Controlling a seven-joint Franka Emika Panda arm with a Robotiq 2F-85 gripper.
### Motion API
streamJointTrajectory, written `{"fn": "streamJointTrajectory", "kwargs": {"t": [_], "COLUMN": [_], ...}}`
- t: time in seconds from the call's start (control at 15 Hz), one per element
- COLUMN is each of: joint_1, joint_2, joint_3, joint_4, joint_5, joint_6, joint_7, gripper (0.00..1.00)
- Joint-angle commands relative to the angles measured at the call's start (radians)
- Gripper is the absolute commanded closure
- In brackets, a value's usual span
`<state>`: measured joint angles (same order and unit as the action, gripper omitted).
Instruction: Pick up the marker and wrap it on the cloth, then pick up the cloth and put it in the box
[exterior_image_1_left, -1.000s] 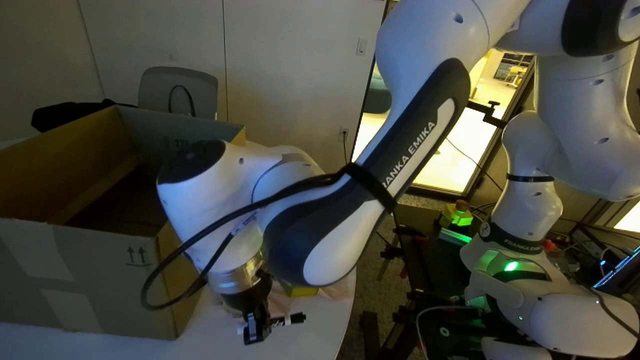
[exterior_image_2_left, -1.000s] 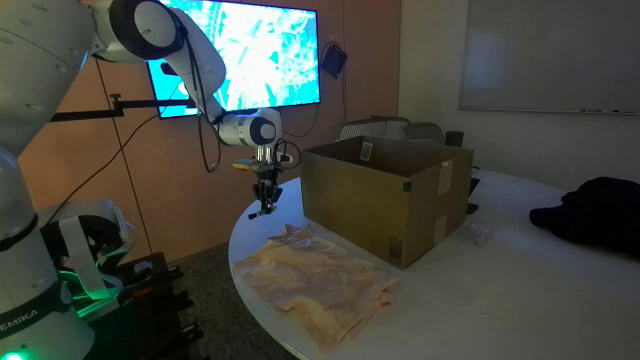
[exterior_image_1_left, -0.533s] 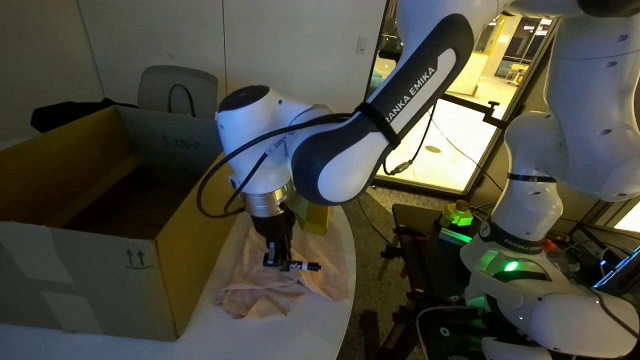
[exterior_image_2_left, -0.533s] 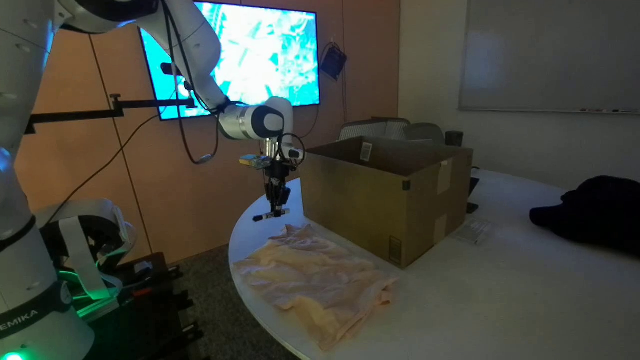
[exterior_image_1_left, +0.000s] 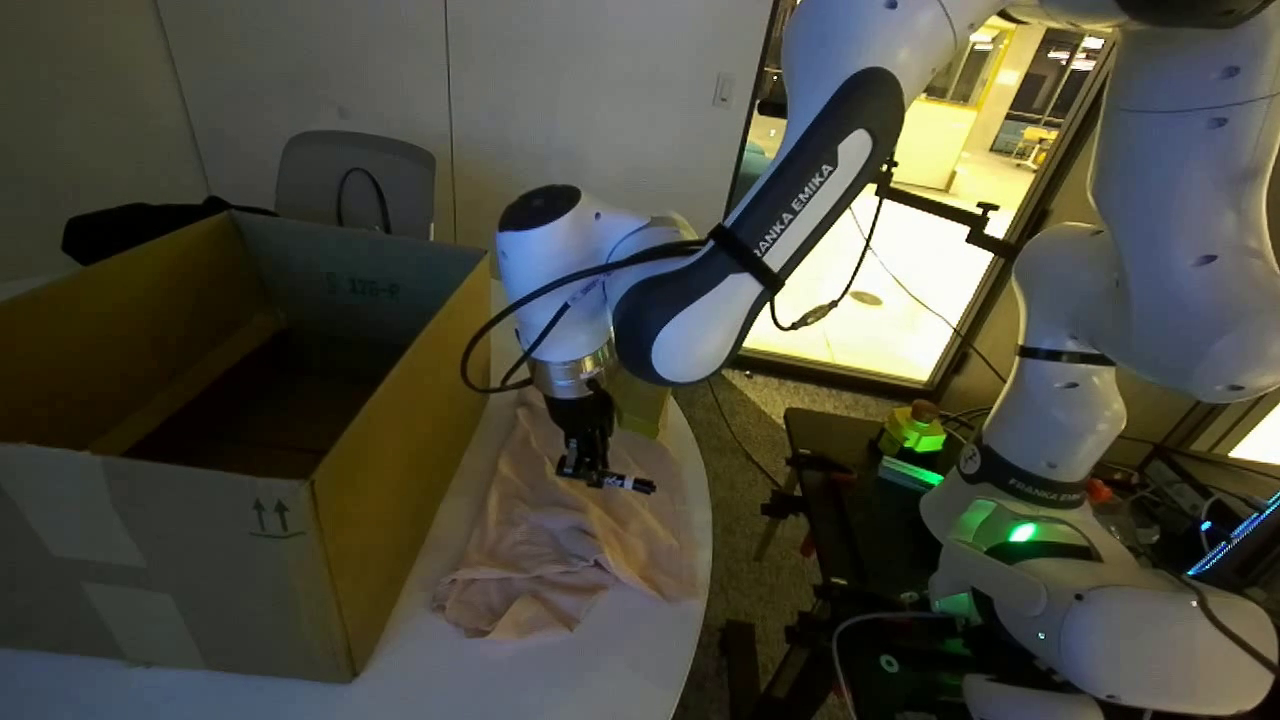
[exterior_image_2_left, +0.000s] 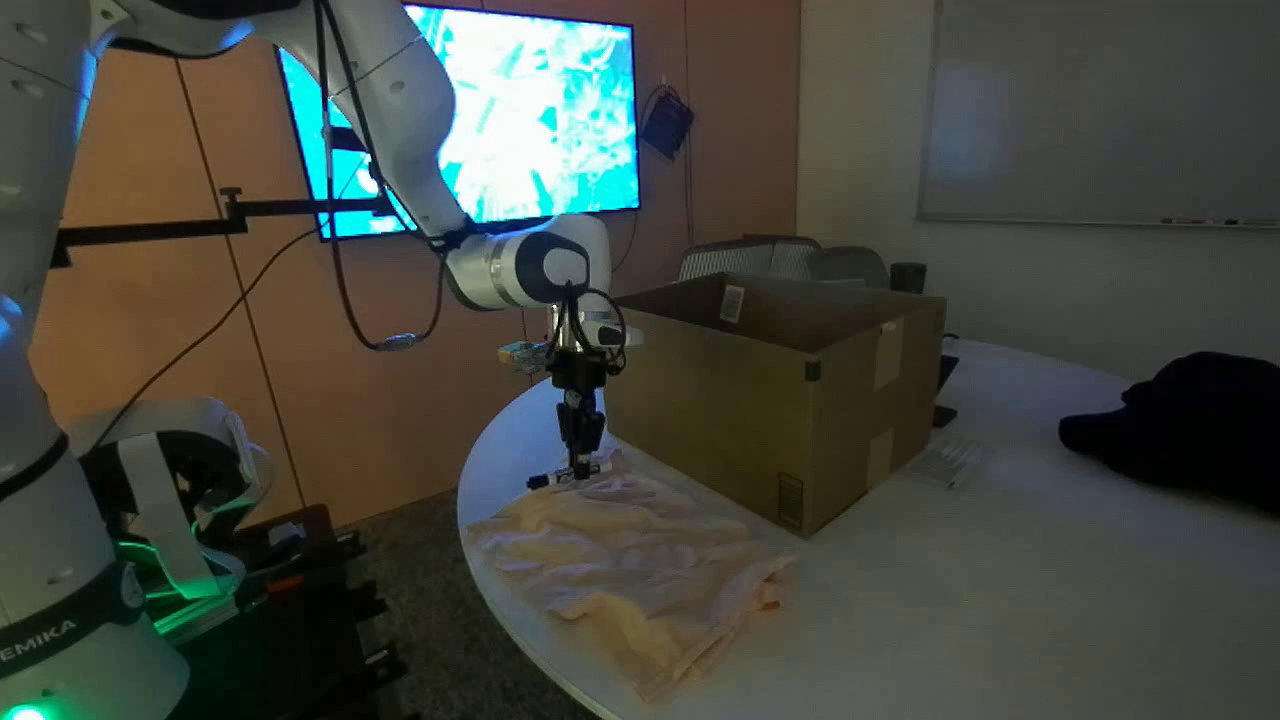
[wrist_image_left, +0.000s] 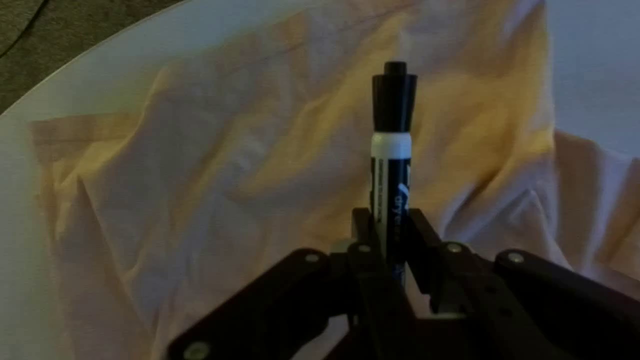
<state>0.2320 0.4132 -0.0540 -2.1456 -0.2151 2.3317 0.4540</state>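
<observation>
A black-capped dry-erase marker (wrist_image_left: 393, 170) hangs pinched between the fingertips of my gripper (wrist_image_left: 390, 221), above a rumpled peach cloth (exterior_image_2_left: 640, 560); whether barrel meets fabric, I cannot tell. By my reading I am about to lay it down, with the wrapping and the lift into the box ahead.

Released too high, the round barrel could bounce or roll down a fold, and with the cloth close to the rim of the white table (exterior_image_2_left: 1000, 600), a bad roll might finish on the carpet (exterior_image_2_left: 440, 570). Pressing too low could swivel the marker in my narrow hold, its cap end jutting free, or drag the fabric askew. Set near a hem, it might slip out at the lift.

The marker shows a black cap with a stubby tip, a white collar and a partly legible black-and-white label; the fingers hide its tail in the wrist view. It sits roughly level, cap toward the robot's base (exterior_image_1_left: 1100, 620).

Around it the cloth spreads in soft ridges, just beside a tall, open-topped cardboard box (exterior_image_1_left: 405, 470) printed with upward arrows. Farther off, a wall screen (exterior_image_2_left: 545, 110) glows behind my Panda arm (exterior_image_2_left: 405, 120).
</observation>
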Motion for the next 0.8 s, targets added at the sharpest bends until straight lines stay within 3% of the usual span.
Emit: {"fn": "streamJointTrajectory", "kwargs": {"t": [0.0,0.73], "joint_1": [-0.01,0.0], "joint_2": [0.035,0.172], "joint_3": [-0.028,-0.094], "joint_4": [0.0,0.025], "joint_5": [-0.086,-0.108], "joint_6": [0.011,0.241], "joint_7": [-0.006,0.02], "gripper": [0.94,0.94]}}
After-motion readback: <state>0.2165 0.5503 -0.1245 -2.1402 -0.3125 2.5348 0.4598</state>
